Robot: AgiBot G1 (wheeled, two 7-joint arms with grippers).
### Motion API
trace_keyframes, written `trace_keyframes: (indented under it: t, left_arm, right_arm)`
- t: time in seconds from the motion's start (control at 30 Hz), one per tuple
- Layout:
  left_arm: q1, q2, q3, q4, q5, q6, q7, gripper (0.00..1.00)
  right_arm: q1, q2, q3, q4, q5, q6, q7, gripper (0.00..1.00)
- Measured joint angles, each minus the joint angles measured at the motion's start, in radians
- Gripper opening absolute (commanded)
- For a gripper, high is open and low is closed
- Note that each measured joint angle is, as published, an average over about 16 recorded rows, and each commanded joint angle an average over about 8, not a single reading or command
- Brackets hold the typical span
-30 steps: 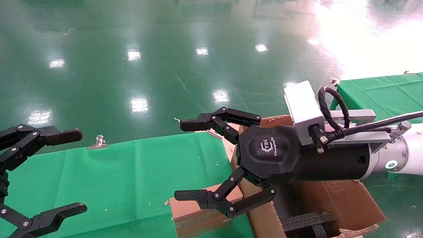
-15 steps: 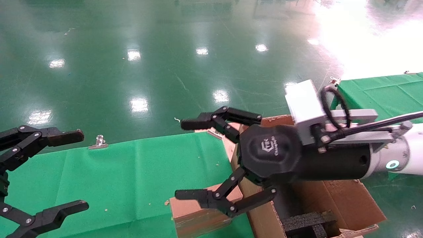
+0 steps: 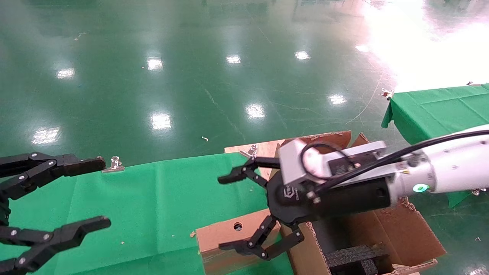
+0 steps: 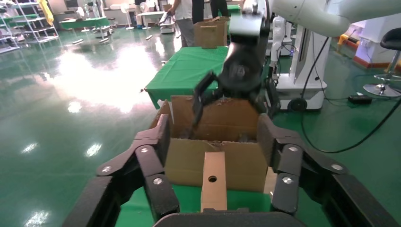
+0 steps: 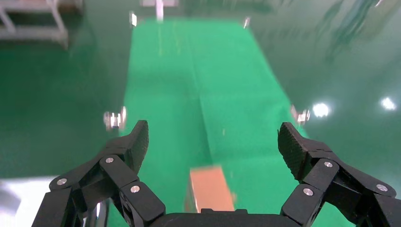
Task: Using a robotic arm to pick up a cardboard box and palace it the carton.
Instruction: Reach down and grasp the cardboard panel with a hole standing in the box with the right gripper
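Observation:
The small brown cardboard box [image 3: 223, 238] with a round hole in its top lies on the green cloth against the carton's left wall. It also shows in the left wrist view [image 4: 213, 182] and the right wrist view [image 5: 208, 189]. My right gripper [image 3: 227, 212] on the white robotic arm [image 3: 447, 172] hangs open just above the box, one finger on either side and nothing held. The large carton [image 3: 401, 233] with ragged flaps holds black foam inserts [image 3: 355, 256]. Over the left end of the table my left gripper [image 3: 100, 192] stands open, facing the box and carton [image 4: 189, 161].
The table is covered in green cloth [image 3: 145, 198], held by metal binder clips [image 3: 113, 164] at its far edge. A second green-covered table [image 3: 431, 107] stands at the far right. Shiny green floor lies beyond.
My right gripper has dropped and turned downward toward the box, uncovering the box's top with the hole. The left gripper has shifted slightly.

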Motion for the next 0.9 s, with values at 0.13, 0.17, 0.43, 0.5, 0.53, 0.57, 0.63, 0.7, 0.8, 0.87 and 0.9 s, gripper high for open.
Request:
trace_keyframes:
  t: [0.13,0.17,0.43,0.5,0.53,0.57,0.63,0.7,0.8,0.87,0.9]
  left_arm:
    - [0.0,0.0,0.0,0.0,0.0,0.0,0.0,0.0]
    - [0.0,0.0,0.0,0.0,0.0,0.0,0.0,0.0]
    - [0.0,0.0,0.0,0.0,0.0,0.0,0.0,0.0]
    - [0.0,0.0,0.0,0.0,0.0,0.0,0.0,0.0]
    - [0.0,0.0,0.0,0.0,0.0,0.0,0.0,0.0]
    - [0.0,0.0,0.0,0.0,0.0,0.0,0.0,0.0]
    - [0.0,0.0,0.001,0.0,0.0,0.0,0.0,0.0]
    - [0.0,0.0,0.001,0.0,0.0,0.0,0.0,0.0]
    - [0.0,0.0,0.001,0.0,0.0,0.0,0.0,0.0]
    - [0.0,0.0,0.001,0.0,0.0,0.0,0.0,0.0]
    - [0.0,0.0,0.001,0.0,-0.001,0.0,0.0,0.0]
  right_arm:
    - [0.052,-0.033,-0.058,-0.019,-0.09,-0.011,0.0,1.0]
    - [0.064,-0.043,-0.072,-0.025,-0.109,-0.013,-0.001,1.0]
    - [0.147,-0.118,-0.184,-0.079,-0.241,-0.021,-0.03,1.0]
    - [0.167,-0.136,-0.212,-0.093,-0.269,-0.022,-0.039,1.0]
    - [0.176,-0.145,-0.227,-0.1,-0.283,-0.023,-0.044,1.0]
    - [0.186,-0.154,-0.242,-0.107,-0.296,-0.023,-0.048,1.0]
    - [0.206,-0.171,-0.272,-0.121,-0.322,-0.025,-0.058,1.0]
    - [0.226,-0.188,-0.303,-0.134,-0.347,-0.026,-0.067,1.0]
    - [0.256,-0.212,-0.349,-0.151,-0.383,-0.027,-0.08,1.0]
    - [0.276,-0.227,-0.381,-0.161,-0.403,-0.028,-0.089,1.0]
    - [0.285,-0.234,-0.395,-0.166,-0.412,-0.028,-0.094,1.0]
